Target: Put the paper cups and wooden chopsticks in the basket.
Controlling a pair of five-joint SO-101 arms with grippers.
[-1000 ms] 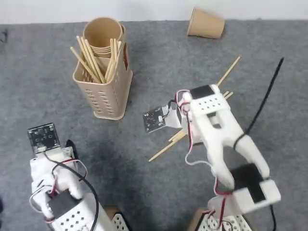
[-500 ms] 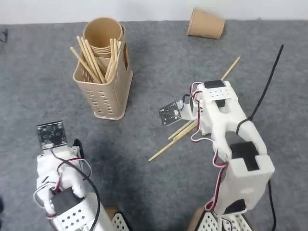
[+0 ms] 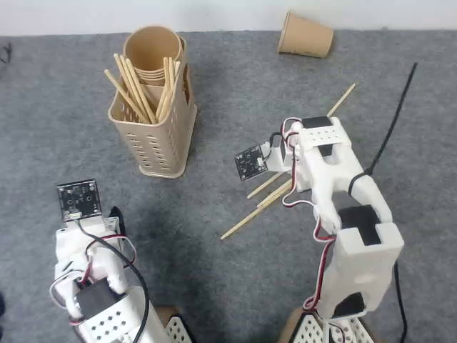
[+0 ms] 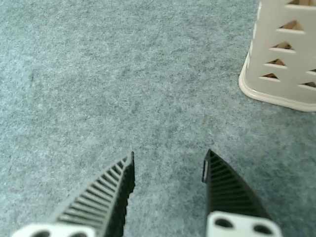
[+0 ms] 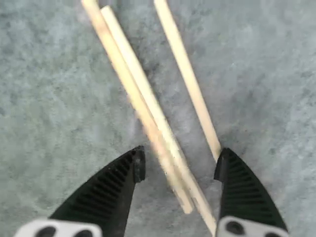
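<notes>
Now the loose wooden chopsticks (image 3: 251, 216) lie flat on the grey worktop (image 3: 235, 93), just in front of the right arm (image 3: 328, 171) and partly under it. One more stick (image 3: 341, 101) comes out on the far side of this arm. In the right wrist view three sticks (image 5: 148, 113) are seen: two lie side by side and touch along their length, and the third is just beside them, a little apart.

The right gripper (image 5: 180, 158) hangs over these sticks with its jaws wide apart and holds nothing; the ends of the touching pair lie between the two jaws.

One paper cup (image 3: 305, 34) lies on its side at the far edge of the worktop, well apart from the sticks. The basket (image 3: 161, 143) stands upright to the left of them, with stacked cups (image 3: 151, 50) and several chopsticks (image 3: 132, 86) already standing inside it.

The left arm (image 3: 89, 264) is at the near left side. The left gripper (image 4: 169, 163) is over bare worktop, also spread open and with nothing in it, and the foot of the basket (image 4: 276, 94) is near it.
</notes>
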